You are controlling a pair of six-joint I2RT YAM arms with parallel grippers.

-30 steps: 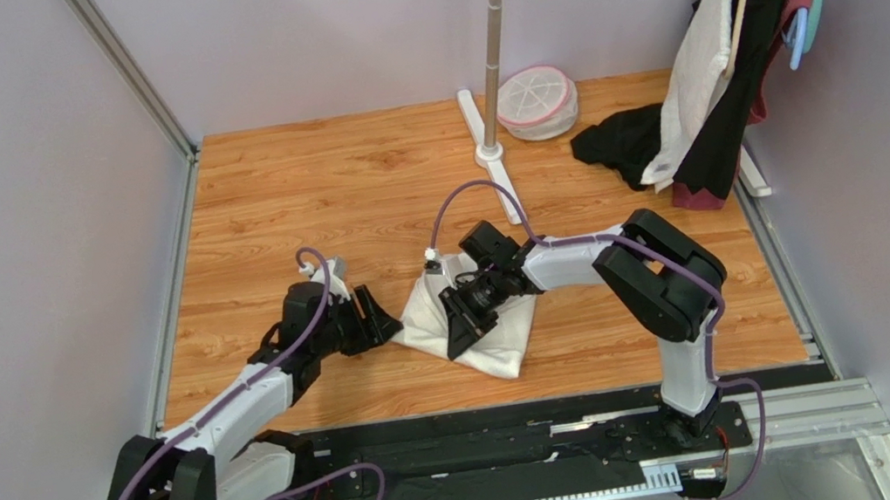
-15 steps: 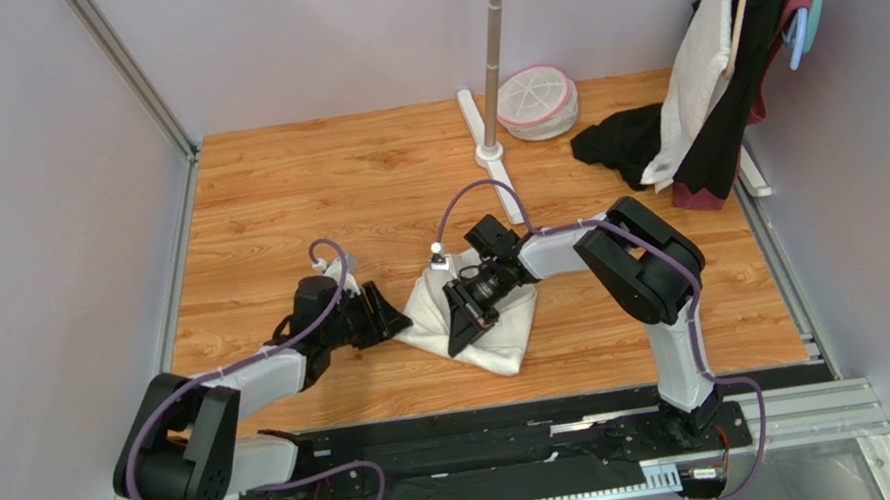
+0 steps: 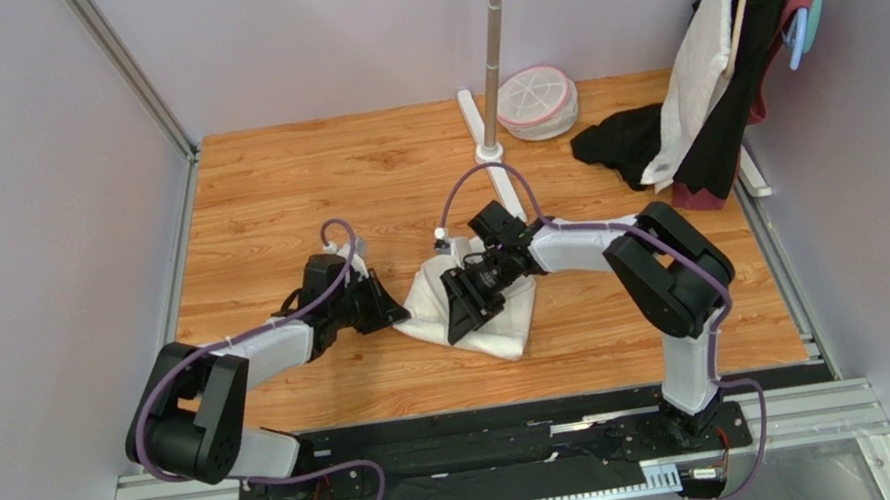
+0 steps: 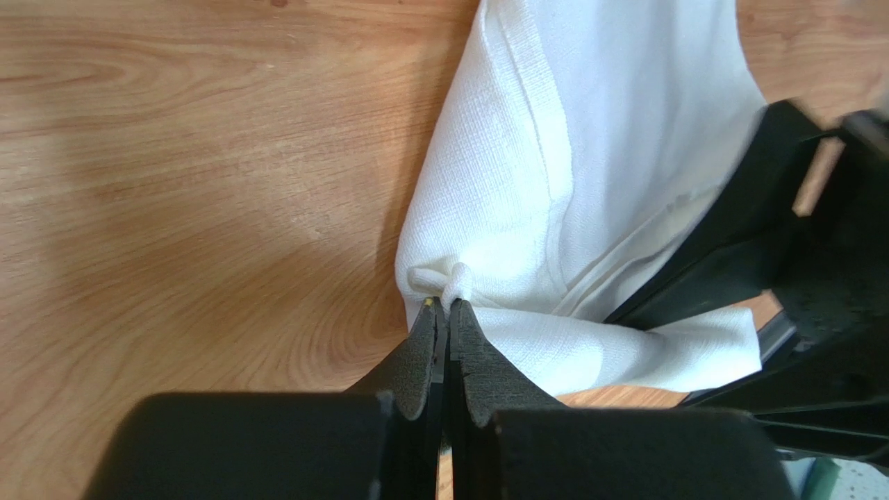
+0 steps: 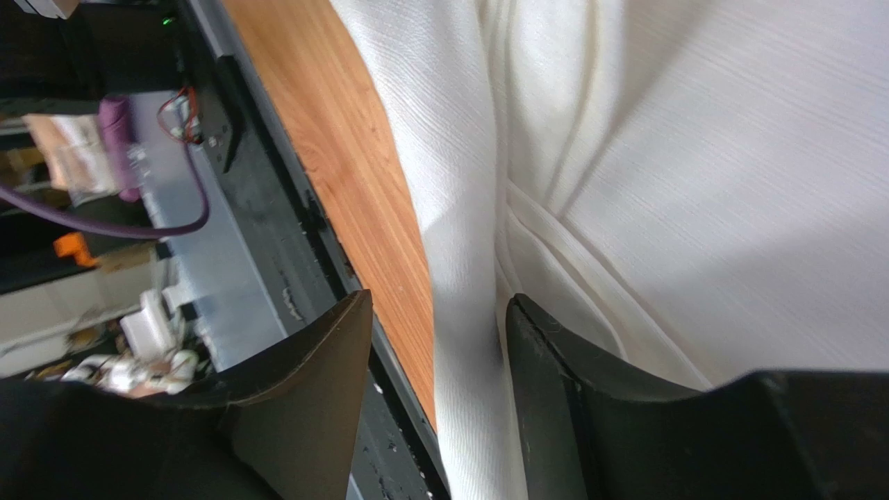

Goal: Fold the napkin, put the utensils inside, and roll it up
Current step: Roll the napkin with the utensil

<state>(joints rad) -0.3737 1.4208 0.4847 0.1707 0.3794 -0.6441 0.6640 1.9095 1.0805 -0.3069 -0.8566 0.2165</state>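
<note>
The cream-white napkin (image 3: 505, 331) lies bunched on the wooden table between both arms. In the left wrist view my left gripper (image 4: 449, 310) is shut on a small pinch at the napkin's (image 4: 584, 156) left edge. From above, that left gripper (image 3: 399, 314) touches the cloth's left side. My right gripper (image 3: 463, 314) rests on top of the napkin, and in its own view the right gripper (image 5: 438, 313) stands open with a loose fold of napkin (image 5: 710, 188) running between the jaws. The utensils are hidden from every view.
A pole stand (image 3: 493, 31) rises at the back centre beside a round white container (image 3: 537, 101). A black cloth (image 3: 620, 144) and garments on hangers (image 3: 725, 49) crowd the back right. The metal base rail (image 3: 507, 453) runs along the near table edge.
My left gripper slid right to the napkin's left edge and shut on a pinch of it. My right gripper opened on top of the cloth and shifted slightly away from the near edge.
</note>
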